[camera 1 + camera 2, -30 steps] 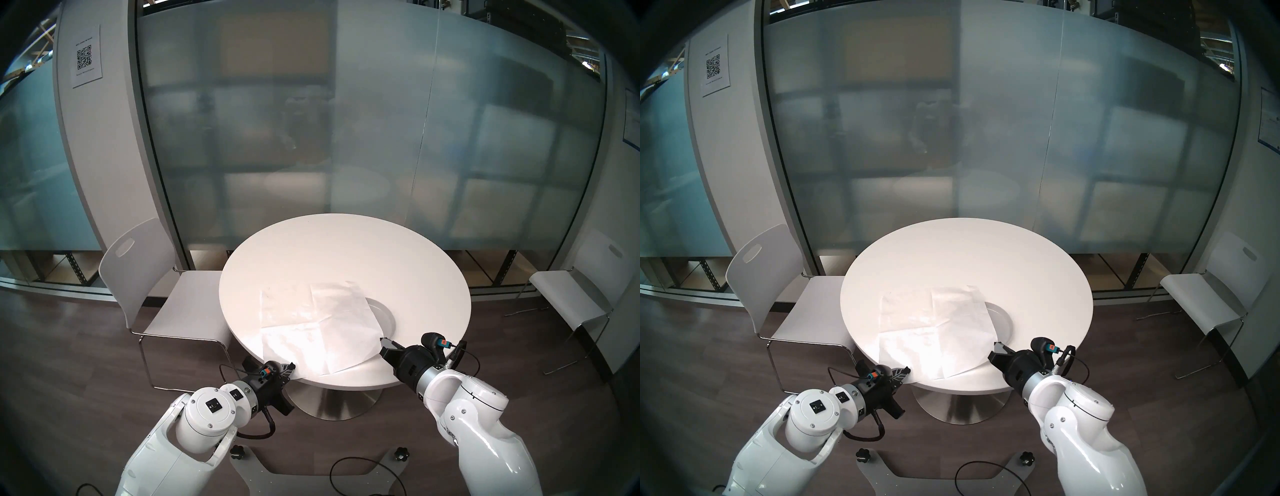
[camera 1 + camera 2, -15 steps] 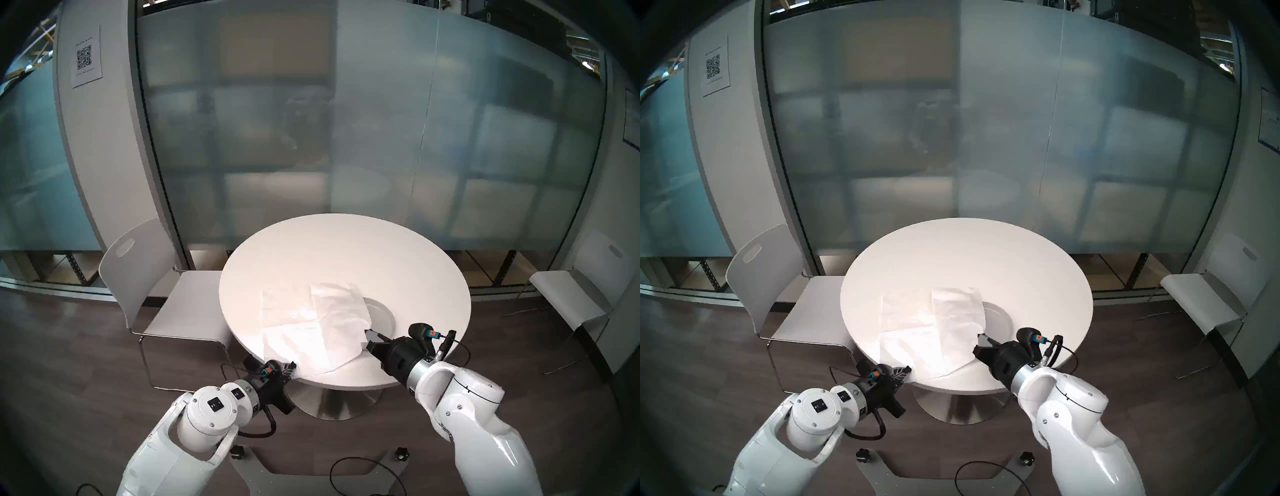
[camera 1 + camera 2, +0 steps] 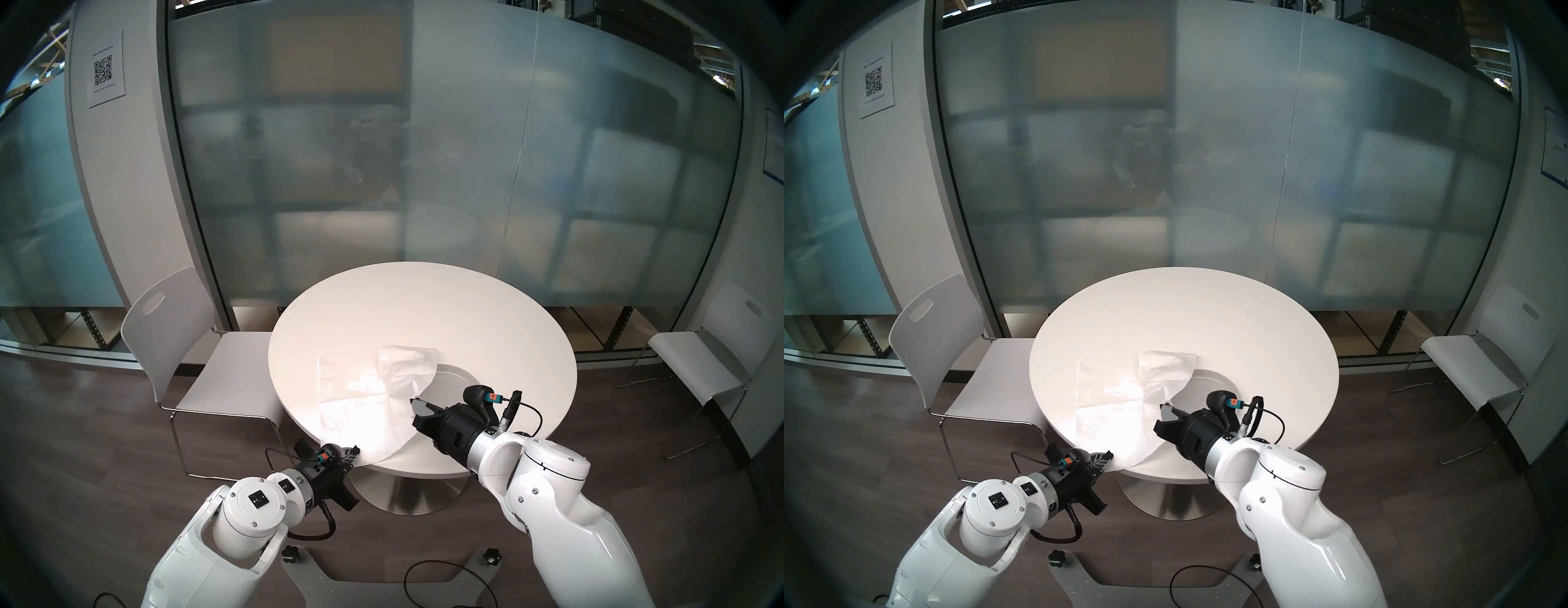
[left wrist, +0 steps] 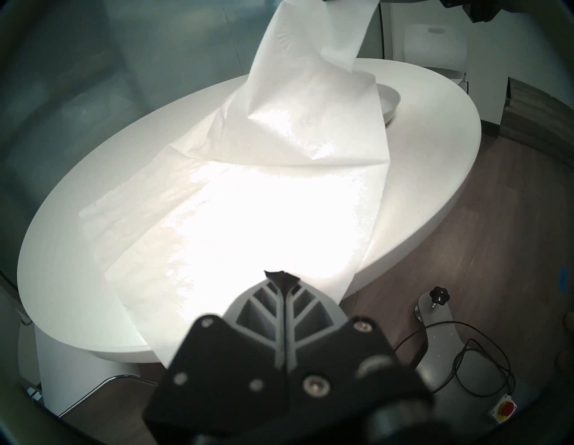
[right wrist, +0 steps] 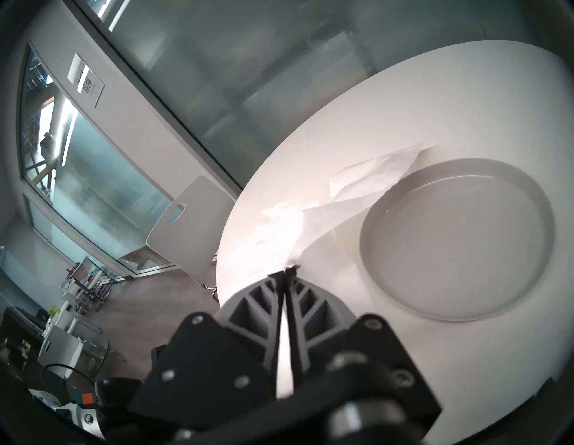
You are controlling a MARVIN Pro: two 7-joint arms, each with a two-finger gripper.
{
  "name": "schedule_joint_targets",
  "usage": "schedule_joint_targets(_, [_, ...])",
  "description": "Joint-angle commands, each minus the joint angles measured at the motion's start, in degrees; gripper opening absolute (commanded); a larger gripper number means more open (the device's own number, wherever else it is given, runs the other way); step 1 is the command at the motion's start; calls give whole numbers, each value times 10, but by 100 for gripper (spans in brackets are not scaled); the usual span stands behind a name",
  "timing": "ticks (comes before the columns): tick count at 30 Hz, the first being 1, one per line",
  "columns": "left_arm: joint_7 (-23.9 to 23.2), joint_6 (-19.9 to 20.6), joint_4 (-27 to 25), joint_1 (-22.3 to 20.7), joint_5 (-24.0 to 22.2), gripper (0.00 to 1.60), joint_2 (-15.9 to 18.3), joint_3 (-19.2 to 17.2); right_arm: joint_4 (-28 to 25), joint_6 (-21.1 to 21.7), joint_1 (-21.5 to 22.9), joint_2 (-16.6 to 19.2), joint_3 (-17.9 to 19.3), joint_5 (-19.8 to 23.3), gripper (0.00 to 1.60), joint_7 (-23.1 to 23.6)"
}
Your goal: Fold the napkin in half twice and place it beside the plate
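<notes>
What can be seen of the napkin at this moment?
The napkin is a large, thin white sheet, slightly translucent, creased and crinkled, not yet folded. Most of it lies flat on the round white table. Its near corner, at the table's edge, is pinched in the shut left gripper. The right gripper, also shut, holds another corner lifted off the table, so that side rises in a curved flap. The far right part is beside the grey plate.
</notes>
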Motion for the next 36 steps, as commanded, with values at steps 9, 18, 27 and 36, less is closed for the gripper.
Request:
schedule_joint_targets(9, [0,-7,-23,15,-5,0,5,-9,33,15,47,-23,-55,-14,35,15])
schedule_joint_targets(18, [0,-9,-25,19,-8,0,8,-13,59,21,61,-35,-73,-22,35,21])
schedule_joint_targets(27, [0,-11,-27,21,-10,0,10,-17,61,26,62,-37,-76,-22,38,26])
schedule_joint_targets(36, [0,-12,-28,22,-12,0,11,-17,61,25,57,-35,-76,-13,126,33])
